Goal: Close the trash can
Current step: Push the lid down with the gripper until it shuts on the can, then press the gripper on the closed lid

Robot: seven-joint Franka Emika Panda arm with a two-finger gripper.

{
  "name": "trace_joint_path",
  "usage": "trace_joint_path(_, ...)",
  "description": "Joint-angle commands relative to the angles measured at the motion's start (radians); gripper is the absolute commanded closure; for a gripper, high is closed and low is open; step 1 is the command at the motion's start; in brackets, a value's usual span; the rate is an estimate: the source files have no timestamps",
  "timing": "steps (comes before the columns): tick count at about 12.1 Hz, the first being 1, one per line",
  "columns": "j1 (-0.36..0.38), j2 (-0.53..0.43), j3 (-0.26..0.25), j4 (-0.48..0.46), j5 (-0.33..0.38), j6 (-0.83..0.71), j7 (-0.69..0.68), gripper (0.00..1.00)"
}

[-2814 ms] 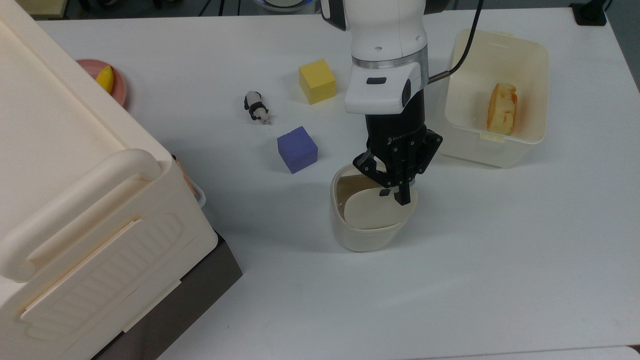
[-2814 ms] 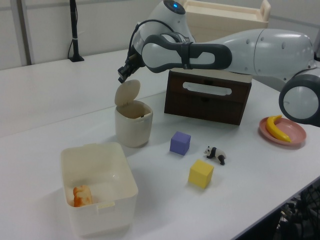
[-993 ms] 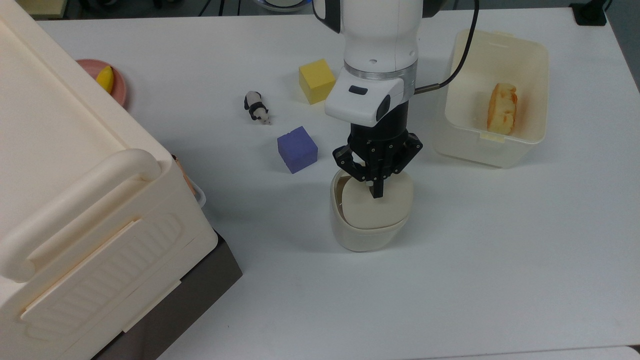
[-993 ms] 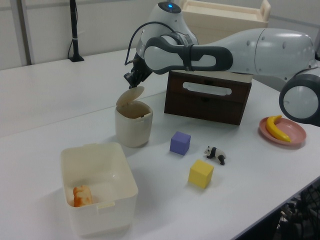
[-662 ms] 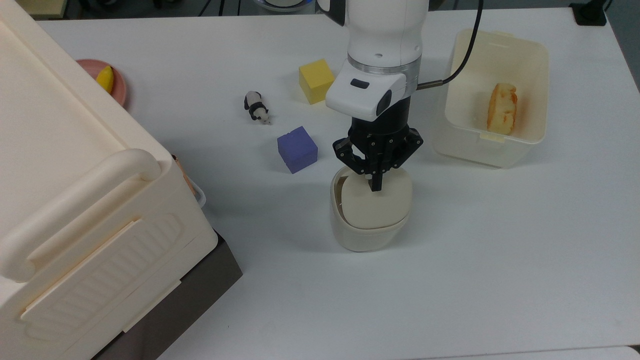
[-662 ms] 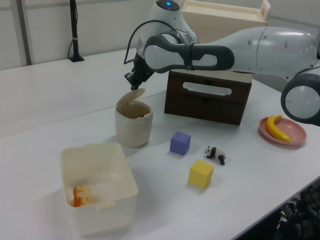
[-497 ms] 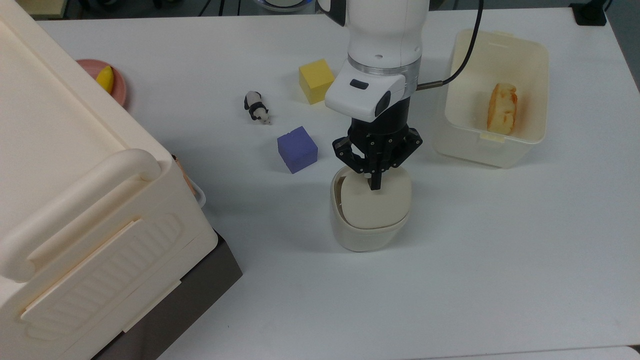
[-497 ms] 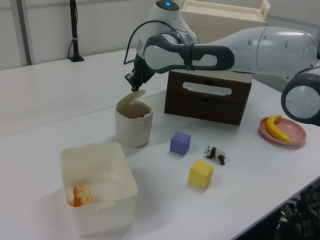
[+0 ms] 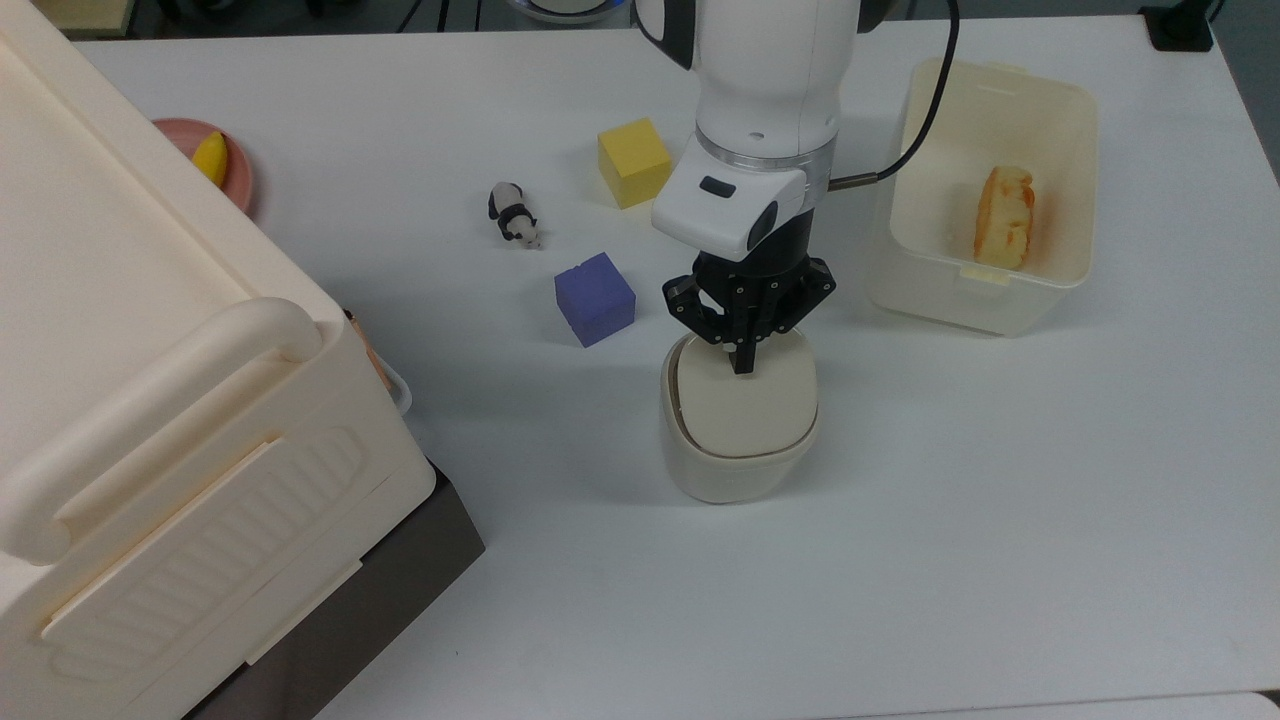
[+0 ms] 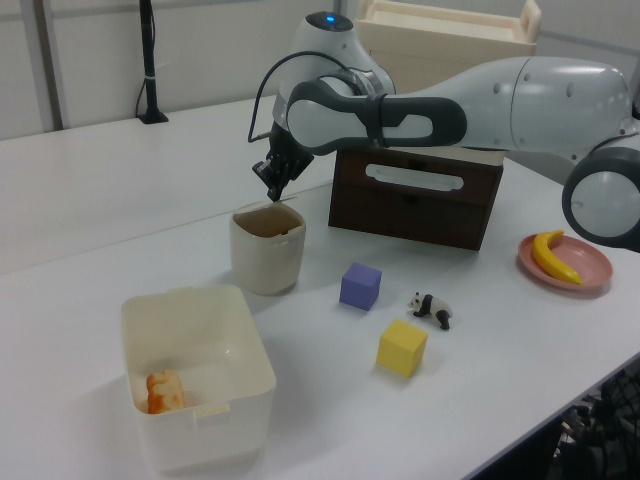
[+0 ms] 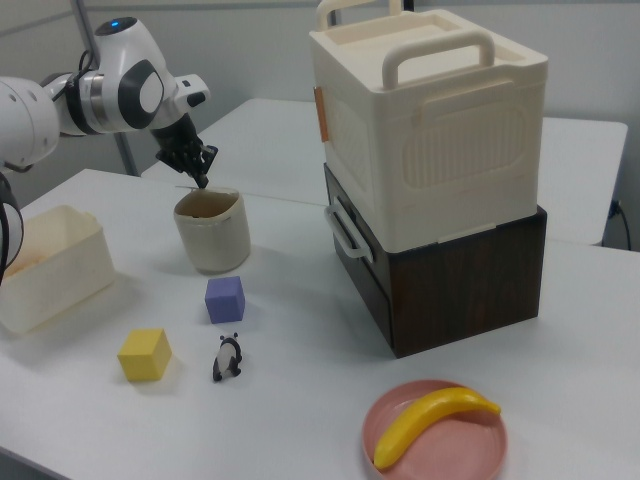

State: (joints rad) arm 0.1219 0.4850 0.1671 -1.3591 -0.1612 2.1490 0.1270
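My black two-finger claw [image 9: 741, 362] is drawn narrow, its tips together and holding nothing, pointing straight down onto the flat beige hinged lid [image 9: 745, 402] of the small cream rounded-square plastic trash can [image 9: 738, 470]. The can stands on the white surface [image 9: 1000, 480] directly beneath my claw, and my tips meet the lid near the edge that faces my wrist. In the top view the lid looks nearly level with the rim, though a thin dark gap shows along its left side, but the side views show its free edge still clearly raised over the open mouth.

This can will handle as a light, thin-walled plastic thing: stiff enough to keep its shape, smooth and slippery, and easy to slide or tip if I push sideways. The lid is a thin stiff flap on a hinge (no gripping needed, a push from above does the work). I would press straight down on the flat of the lid, away from the hinge, where it turns easiest, and gently, since a hard push could scoot the can.

A purple foam-like cube [image 9: 594, 298] sits just beside my claw on the top view's left, and a larger rectangular cream plastic tub [image 9: 1040, 290] lies near on the top view's right.
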Motion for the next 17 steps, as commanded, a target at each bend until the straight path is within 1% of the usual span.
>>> trace_joint_path(1,0.013,-0.043,-0.008,-0.063,-0.018,-0.026,0.029,1.00)
trace_joint_path(6,0.013,-0.045,-0.008,-0.081,-0.020,-0.027,0.029,1.00)
trace_joint_path(15,0.021,-0.043,-0.006,-0.123,-0.054,-0.027,0.029,1.00)
trace_joint_path(17,0.022,-0.043,-0.006,-0.146,-0.063,-0.023,0.031,1.00)
